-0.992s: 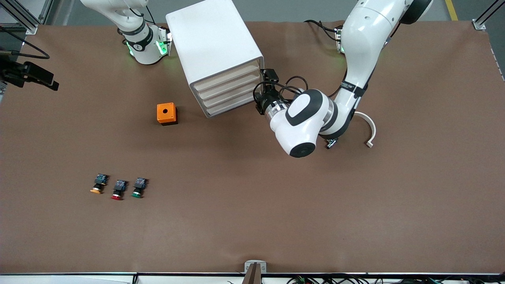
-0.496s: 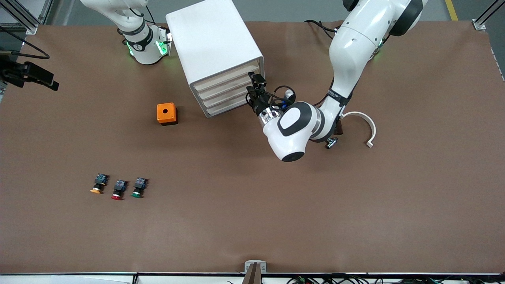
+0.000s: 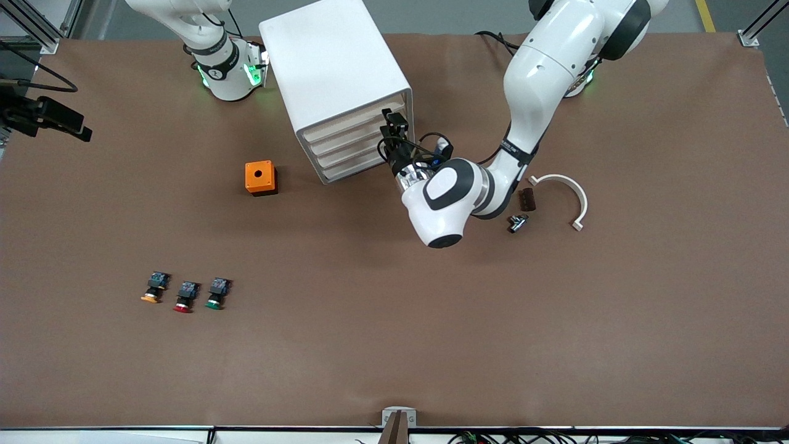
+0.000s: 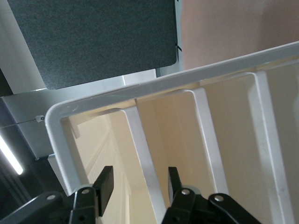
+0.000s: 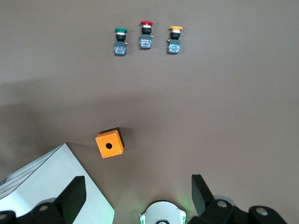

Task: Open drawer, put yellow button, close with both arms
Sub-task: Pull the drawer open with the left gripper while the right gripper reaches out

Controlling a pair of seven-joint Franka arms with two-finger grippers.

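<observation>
The white cabinet stands near the arms' bases, and its uppermost drawer sits flush with the three below. My left gripper is open at the drawer fronts. In the left wrist view its fingers straddle a white strip beside the top drawer's cream recess and grip nothing. The yellow button lies on the table toward the right arm's end and also shows in the right wrist view. My right gripper is open and empty, high over its own base.
A red-capped button and a green-capped button lie beside the yellow one. An orange box with a hole sits by the cabinet. A white curved piece and small dark parts lie toward the left arm's end.
My left gripper has moved in along the drawer fronts toward the cabinet's upper drawers. The right arm has not moved.
</observation>
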